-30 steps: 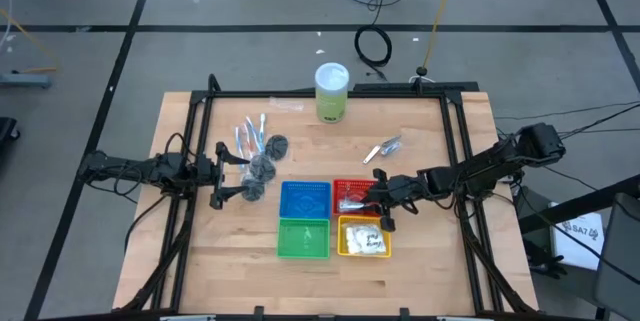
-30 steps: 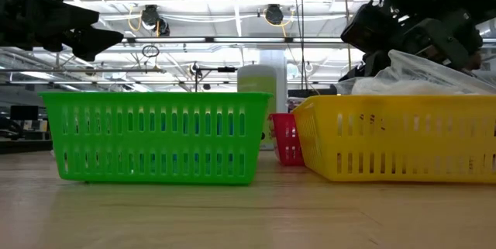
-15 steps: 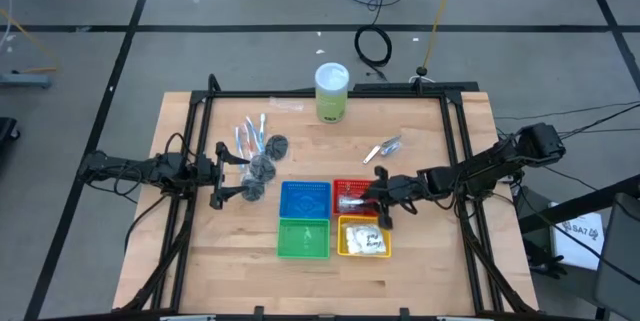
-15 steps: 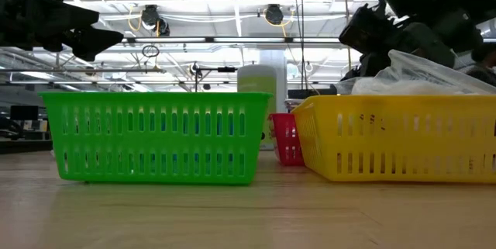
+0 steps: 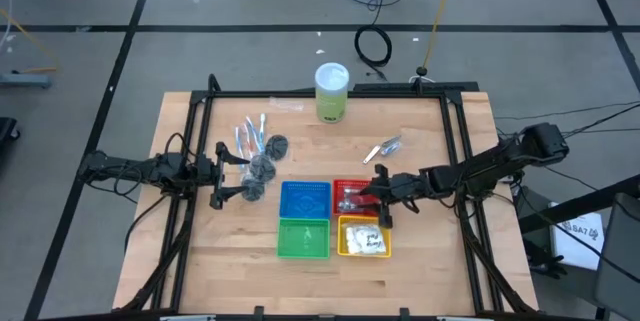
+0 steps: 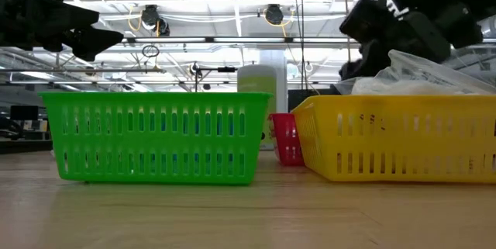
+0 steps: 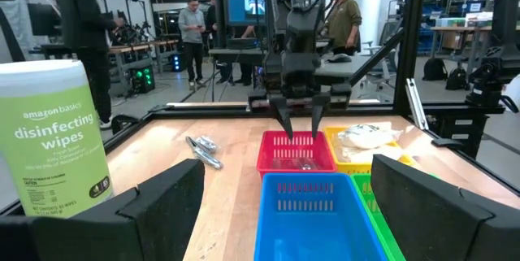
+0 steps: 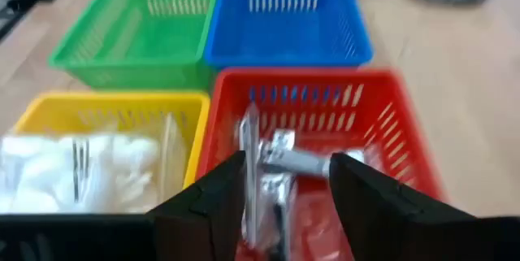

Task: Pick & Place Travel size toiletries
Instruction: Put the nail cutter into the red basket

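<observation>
A robotics lab: people (image 7: 193, 37) stand among other framed workstations (image 7: 455, 41), cables (image 5: 375, 46) trail across the tiled floor.

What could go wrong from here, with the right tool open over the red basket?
The right tool hangs low over the red basket; on lifting, a finger could snag a silver foil tube or the rim and shift the basket. Its next reach for the loose silver foil tubes looks clear. The left tool waits too high to nudge the dark grey puffs.
</observation>
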